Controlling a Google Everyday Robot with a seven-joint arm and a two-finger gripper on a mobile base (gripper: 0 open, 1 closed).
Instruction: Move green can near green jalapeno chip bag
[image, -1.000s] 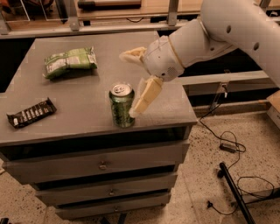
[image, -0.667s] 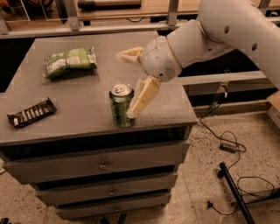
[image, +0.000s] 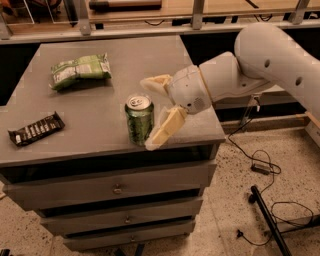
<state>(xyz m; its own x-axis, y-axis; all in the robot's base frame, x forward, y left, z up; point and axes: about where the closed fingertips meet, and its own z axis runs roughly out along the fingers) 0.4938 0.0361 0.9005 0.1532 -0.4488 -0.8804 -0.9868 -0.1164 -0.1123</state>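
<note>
I see the gripper (image: 158, 107) spread wide just right of the green can (image: 138, 120), grasping nothing. Can stands near the cabinet (image: 90, 131) front edge, well apart from the green jalapeno chip bag (image: 80, 70). Grasp and move both left.

the gripper (image: 151, 114) hangs over the near right part of the tabletop (image: 95, 112), its fingers spread wide. the green can (image: 136, 120) stands upright right at its mouth and bars the way straight ahead. past the can lies bare tabletop up to the green jalapeno chip bag (image: 80, 71), well ahead toward the back. a dark snack wrapper (image: 36, 129) lies far ahead by the front edge.
</note>
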